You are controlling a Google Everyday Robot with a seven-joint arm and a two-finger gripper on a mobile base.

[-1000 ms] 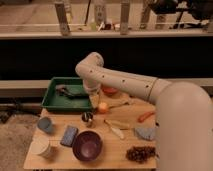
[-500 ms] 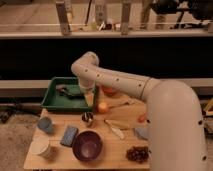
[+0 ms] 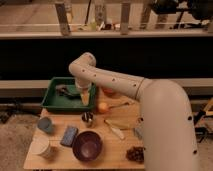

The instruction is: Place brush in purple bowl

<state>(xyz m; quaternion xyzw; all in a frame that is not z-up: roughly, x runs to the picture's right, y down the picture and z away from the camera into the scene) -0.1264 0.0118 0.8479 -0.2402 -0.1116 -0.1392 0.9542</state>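
The brush [image 3: 64, 90], dark with a bulky head, lies in the left half of the green tray [image 3: 52, 102] at the back left of the table. My gripper [image 3: 85, 99] hangs down from the white arm over the right part of the tray, just right of the brush and apart from it. The purple bowl [image 3: 88, 145] stands at the table's front edge, well below the tray, with nothing in it.
A small orange-red bowl [image 3: 109, 91] and an orange fruit [image 3: 103, 107] sit right of the tray. A metal cup [image 3: 88, 118], a cream utensil [image 3: 116, 131], a thin metal spoon [image 3: 120, 105], a blue-grey cup [image 3: 46, 124], a blue sponge [image 3: 69, 135] and a white cup [image 3: 41, 147] surround the bowl.
My gripper has moved left from near the orange fruit to above the right part of the green tray, closer to the brush. The objects on the table have not moved.
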